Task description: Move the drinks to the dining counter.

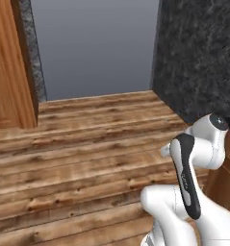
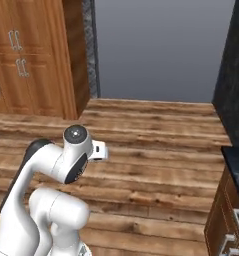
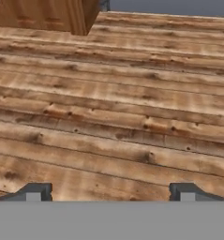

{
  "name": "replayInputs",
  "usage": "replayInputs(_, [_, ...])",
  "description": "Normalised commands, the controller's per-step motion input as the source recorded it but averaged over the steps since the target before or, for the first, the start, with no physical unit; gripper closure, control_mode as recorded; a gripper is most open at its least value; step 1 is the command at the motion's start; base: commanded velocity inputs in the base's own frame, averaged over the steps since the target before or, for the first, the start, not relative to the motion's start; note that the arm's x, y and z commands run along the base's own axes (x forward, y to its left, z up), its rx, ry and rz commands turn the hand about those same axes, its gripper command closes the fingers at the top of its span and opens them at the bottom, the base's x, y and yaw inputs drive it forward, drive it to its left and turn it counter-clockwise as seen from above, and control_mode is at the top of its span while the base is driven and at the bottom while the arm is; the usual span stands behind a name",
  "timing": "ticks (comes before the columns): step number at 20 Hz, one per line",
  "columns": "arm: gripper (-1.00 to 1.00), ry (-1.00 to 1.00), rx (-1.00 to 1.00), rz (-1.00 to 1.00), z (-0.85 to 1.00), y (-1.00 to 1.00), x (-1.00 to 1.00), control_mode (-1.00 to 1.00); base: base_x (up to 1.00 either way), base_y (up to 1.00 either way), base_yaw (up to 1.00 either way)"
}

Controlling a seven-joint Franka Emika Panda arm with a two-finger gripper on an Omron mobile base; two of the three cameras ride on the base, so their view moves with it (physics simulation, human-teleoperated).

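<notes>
The drinks and the dining counter are out of view. In the hand view my gripper [image 3: 111, 192] is open, its two dark fingertips [image 3: 36, 191] far apart at the bottom with nothing between them. It looks down on bare wooden floor planks [image 3: 113, 103]. The white arm [image 1: 193, 163] is folded up close to the base, its elbow [image 2: 73, 150] raised over the floor.
A dark marbled wall panel [image 1: 198, 57] rises at the right. A dark countertop corner [image 2: 237, 160] sits over a wooden cabinet [image 2: 226, 220] with handles. Tall wooden cabinets [image 2: 36, 60] stand at the left. A grey wall [image 1: 92, 43] closes the far end of the plank floor [image 1: 87, 144].
</notes>
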Motion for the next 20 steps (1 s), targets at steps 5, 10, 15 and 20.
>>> replayInputs(5, [-1.00, 0.00, 0.00, 0.00, 0.00, 0.00, 0.00, 1.00, 0.00, -0.50, -0.60])
replayInputs(10, [-1.00, 0.00, 0.00, 0.00, 0.00, 0.00, 0.00, 1.00, 0.00, -0.34, -0.60])
replayInputs(15, [-1.00, 0.00, 0.00, 0.00, 0.00, 0.00, 0.00, 1.00, 0.00, -0.22, -0.56])
replayInputs(20, [-1.00, 0.00, 0.00, 0.00, 0.00, 0.00, 0.00, 1.00, 0.00, -0.20, -0.57])
